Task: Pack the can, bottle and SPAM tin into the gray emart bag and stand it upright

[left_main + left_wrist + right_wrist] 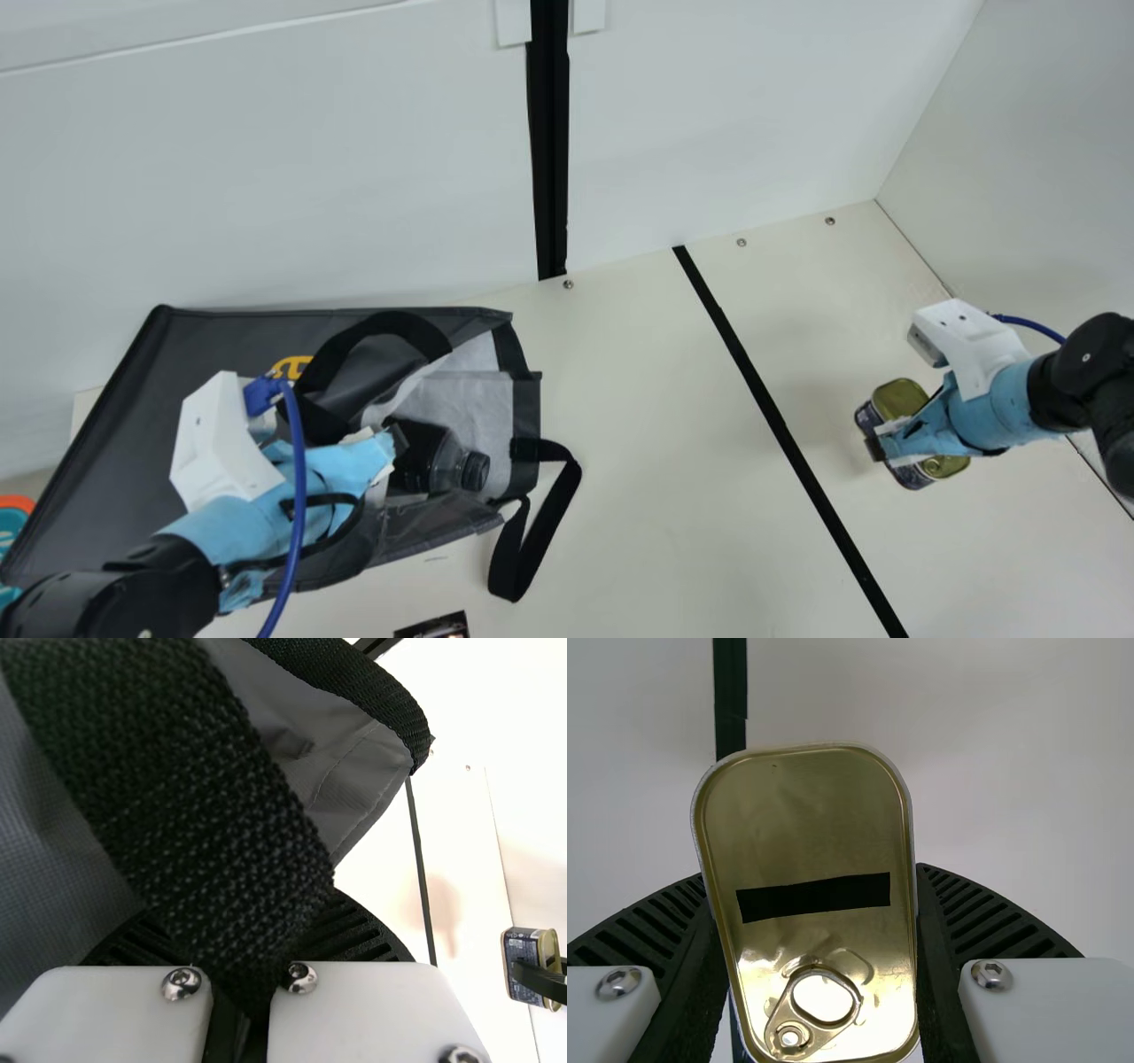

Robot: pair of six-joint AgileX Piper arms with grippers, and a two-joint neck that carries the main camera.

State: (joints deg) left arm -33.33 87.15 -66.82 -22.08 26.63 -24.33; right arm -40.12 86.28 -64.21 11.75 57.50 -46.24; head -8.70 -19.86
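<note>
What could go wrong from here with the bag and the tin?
The bottle lies with its cap toward the open end of the gray bag, so it might slide out if the bag is pulled. The left gripper pinches the strap; a tug could skew the bag. The SPAM tin, held by its sides in the right gripper, may slip.

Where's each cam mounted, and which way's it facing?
Main: on the neck, facing down at table and wall; left arm and right arm show.
Right wrist: on that wrist, facing the SPAM tin; right fingers show.
Left wrist: on that wrist, facing bag and strap; left fingers show, right fingers beyond.
Shared: main and left wrist see the bag.
</note>
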